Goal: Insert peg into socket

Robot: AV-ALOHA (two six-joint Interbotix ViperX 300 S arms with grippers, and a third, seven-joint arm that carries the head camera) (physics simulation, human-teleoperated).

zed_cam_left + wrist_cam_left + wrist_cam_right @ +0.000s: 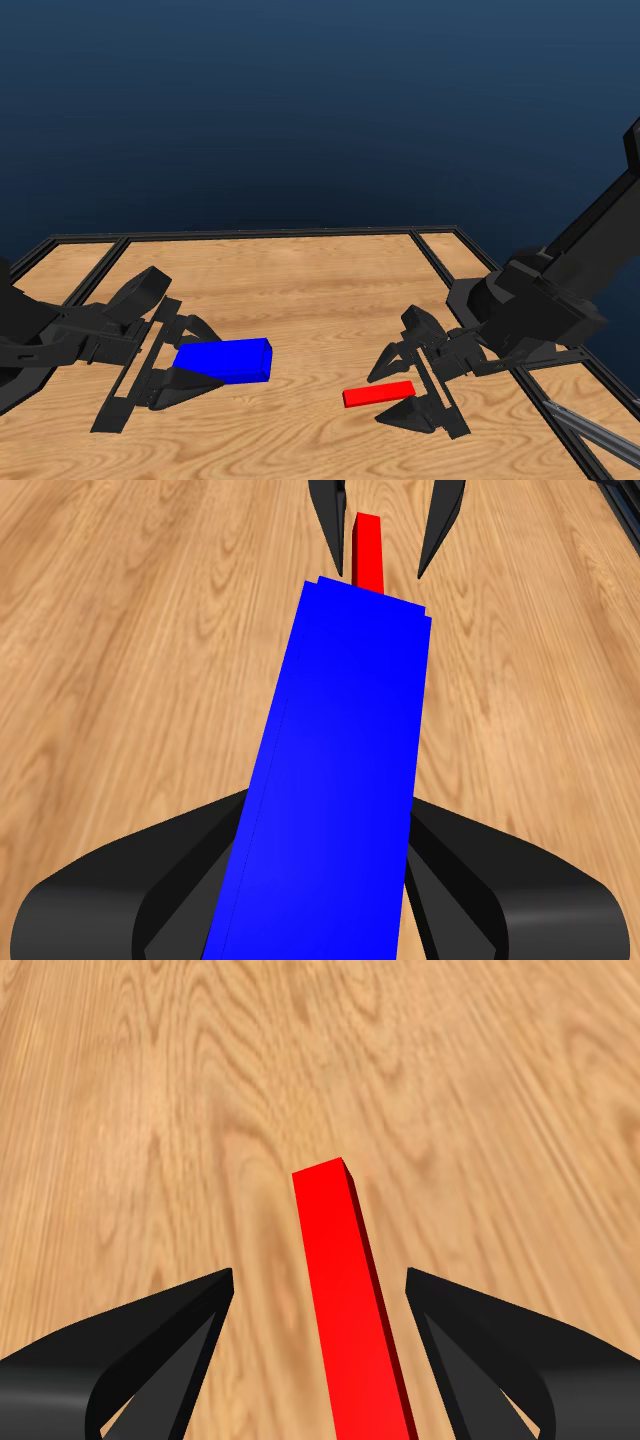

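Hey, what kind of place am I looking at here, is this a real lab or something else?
Most likely a rendered simulation of a robot test bench, not a real lab. A wooden table with a black rim sits against an empty dark blue backdrop, holding only a plain blue socket and red peg, flat-coloured and textureless.

Both arms are matte black and blocky, without markings or cables. The left hand (165, 365), at the lower left of the frame, has 2 flat tapering jaws on a slatted rail. The right hand (405, 385), at the lower right, matches it behind a chunky angular wrist housing.
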